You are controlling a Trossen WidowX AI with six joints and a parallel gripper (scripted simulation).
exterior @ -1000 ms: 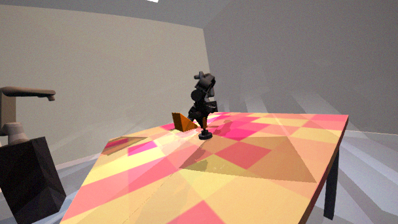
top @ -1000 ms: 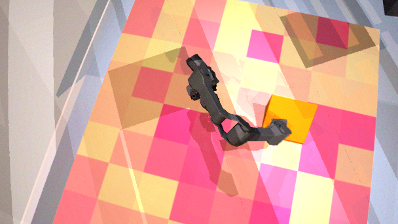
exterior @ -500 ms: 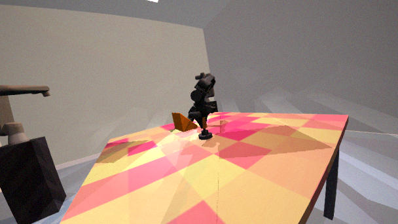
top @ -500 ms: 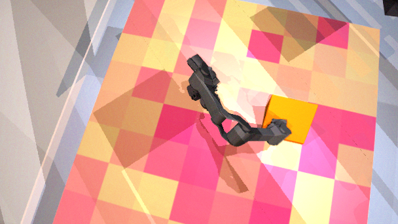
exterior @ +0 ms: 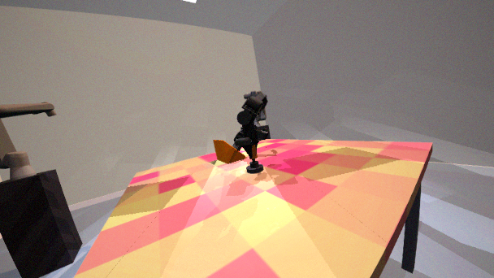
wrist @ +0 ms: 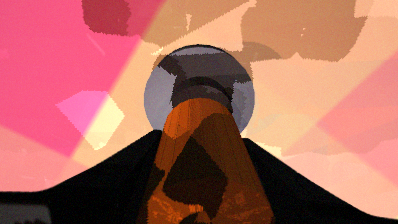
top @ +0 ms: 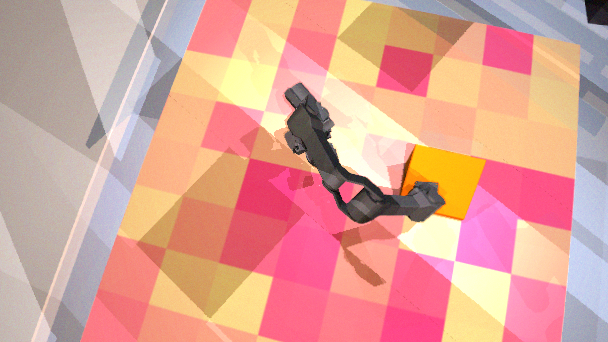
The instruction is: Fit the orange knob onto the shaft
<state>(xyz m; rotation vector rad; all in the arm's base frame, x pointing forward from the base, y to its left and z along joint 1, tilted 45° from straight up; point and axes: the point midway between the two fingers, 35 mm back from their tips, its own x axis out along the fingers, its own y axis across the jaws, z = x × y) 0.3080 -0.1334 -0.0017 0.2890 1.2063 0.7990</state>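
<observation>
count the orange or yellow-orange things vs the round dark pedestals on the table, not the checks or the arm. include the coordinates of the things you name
Orange or yellow-orange things: 2 (knob (exterior: 254,151) (wrist: 200,150), block (top: 447,175) (exterior: 228,152))
Round dark pedestals: 1 (pedestal (exterior: 254,169) (wrist: 157,102))
Total: 3
</observation>
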